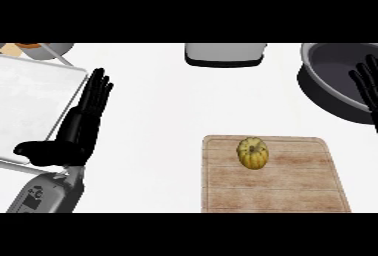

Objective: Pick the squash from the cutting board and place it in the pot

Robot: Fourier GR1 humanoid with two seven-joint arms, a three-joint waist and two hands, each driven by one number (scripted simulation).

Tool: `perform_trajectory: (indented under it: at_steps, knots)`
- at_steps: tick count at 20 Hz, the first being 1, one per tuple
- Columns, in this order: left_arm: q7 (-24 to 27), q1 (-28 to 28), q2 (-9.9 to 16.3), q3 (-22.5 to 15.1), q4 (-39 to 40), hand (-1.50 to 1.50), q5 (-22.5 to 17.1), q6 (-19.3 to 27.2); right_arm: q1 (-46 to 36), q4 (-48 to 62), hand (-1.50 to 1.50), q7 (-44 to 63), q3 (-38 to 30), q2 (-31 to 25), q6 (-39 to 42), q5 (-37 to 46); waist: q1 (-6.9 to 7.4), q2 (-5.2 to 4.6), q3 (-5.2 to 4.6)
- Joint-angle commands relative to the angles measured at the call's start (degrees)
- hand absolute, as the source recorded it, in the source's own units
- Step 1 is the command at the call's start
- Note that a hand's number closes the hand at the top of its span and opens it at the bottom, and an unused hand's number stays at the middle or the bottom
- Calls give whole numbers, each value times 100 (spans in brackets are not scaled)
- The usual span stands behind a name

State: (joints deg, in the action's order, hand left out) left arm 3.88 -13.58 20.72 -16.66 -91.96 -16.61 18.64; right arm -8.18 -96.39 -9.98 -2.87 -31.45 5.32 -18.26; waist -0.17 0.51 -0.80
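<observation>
A small yellow ribbed squash (252, 153) lies on the wooden cutting board (295, 190), near its far edge, at the lower right. The dark grey pot (328, 75) stands at the upper right, beyond the board. My right hand (367, 85) shows at the right edge over the pot's rim, fingers straight and pointing up, open, well away from the squash. My left hand (80, 125) rests open at the left, fingers straight, thumb out to the left, holding nothing.
A pale flat tray (29, 100) lies at the left, partly under my left hand. A grey-and-black appliance (224, 54) sits at the top centre. A bowl-like item (37, 49) shows at the top left corner.
</observation>
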Motion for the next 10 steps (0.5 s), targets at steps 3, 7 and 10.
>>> perform_trajectory:
  at_steps: [3, 7, 10]
  knots:
    - [275, 536, -110, 169, 177, 0, 77, 278, 177, -1254, 150, 332, 178, -339, -1460, 1988, -146, 43, 34]
    - [105, 779, 4, 283, 297, 0, 129, 490, 479, -782, 150, 1071, -652, -1634, -1828, 3456, -832, 151, -183]
    - [185, 1032, -72, 398, 288, 0, 53, 612, 722, -1164, -150, 1550, -967, -1214, -2900, 4251, -782, 191, -26]
